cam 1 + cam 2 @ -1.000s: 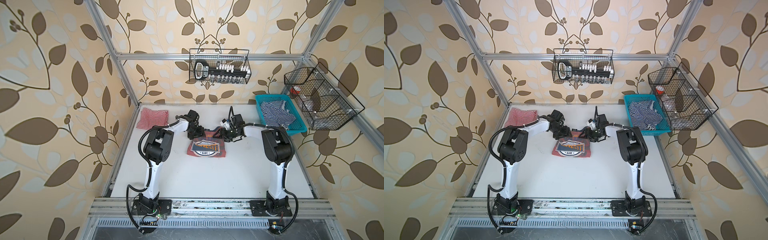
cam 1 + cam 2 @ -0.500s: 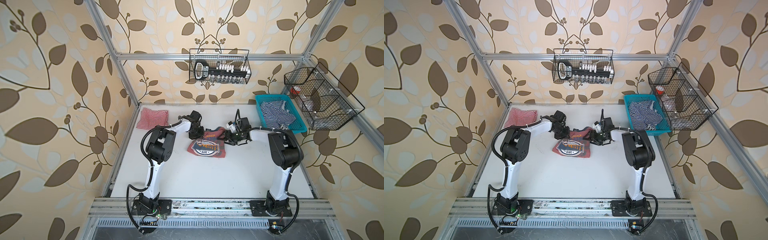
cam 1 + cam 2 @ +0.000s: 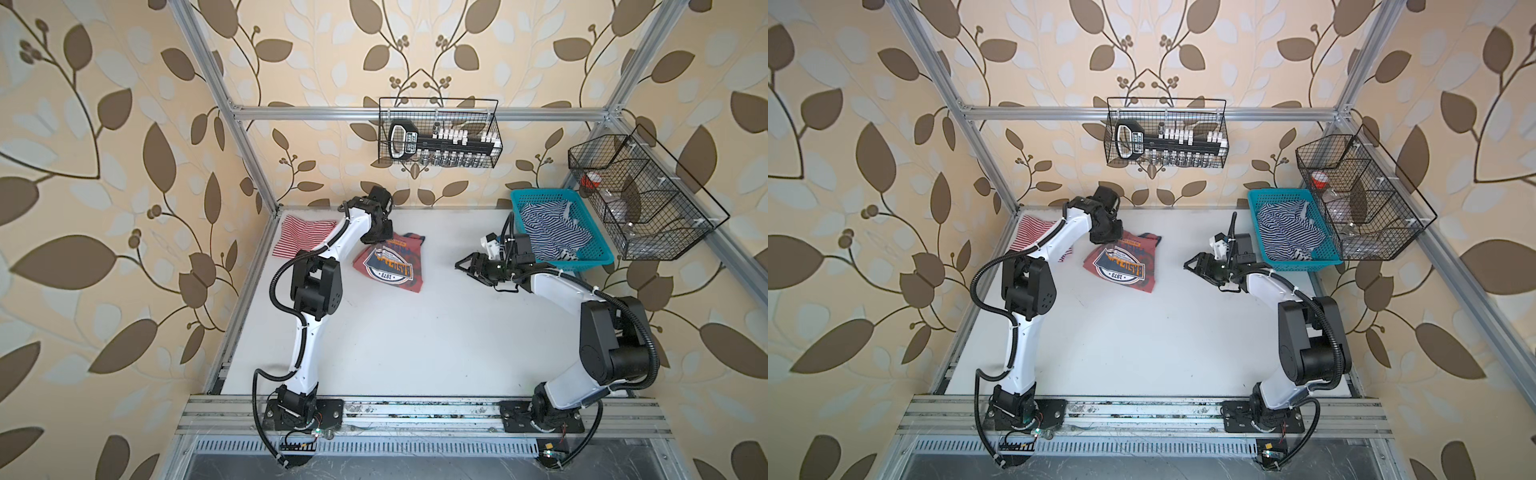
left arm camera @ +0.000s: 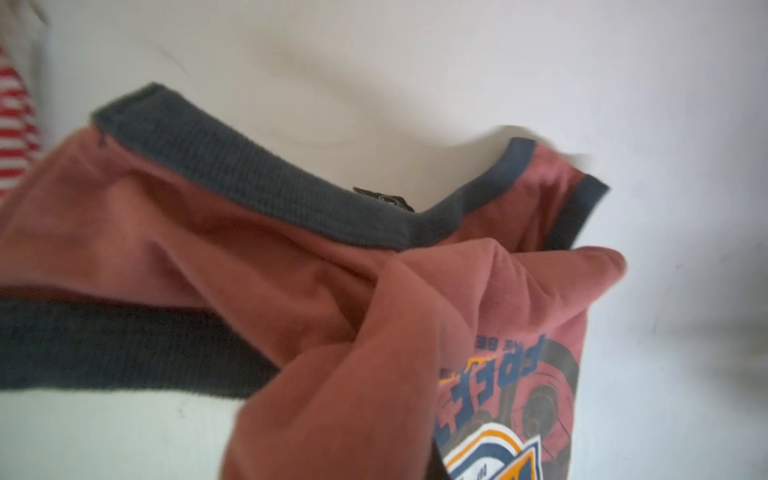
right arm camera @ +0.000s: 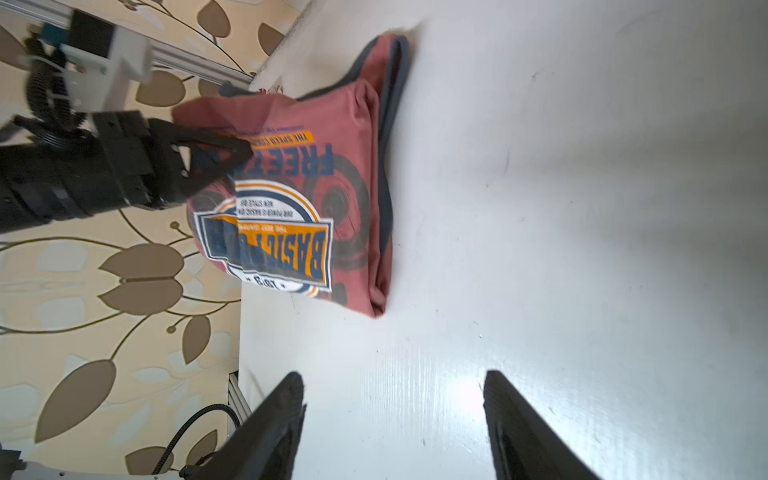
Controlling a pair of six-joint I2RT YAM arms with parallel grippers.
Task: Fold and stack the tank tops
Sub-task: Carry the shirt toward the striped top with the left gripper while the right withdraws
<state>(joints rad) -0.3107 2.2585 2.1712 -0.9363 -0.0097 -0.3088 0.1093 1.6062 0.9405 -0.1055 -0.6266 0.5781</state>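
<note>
White table (image 3: 415,340): your left gripper (image 5: 243,153) pinches the red tank top (image 3: 390,268). Your right gripper (image 5: 393,374) stands spread, apart.

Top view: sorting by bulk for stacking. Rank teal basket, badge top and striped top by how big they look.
1. teal basket
2. badge top
3. striped top, partly hidden by an arm, so second versus third is unsure

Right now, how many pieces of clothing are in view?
3: a red-striped top far left, a red printed top in the left gripper, navy-striped cloth in the blue basket, maybe hiding more.
</note>
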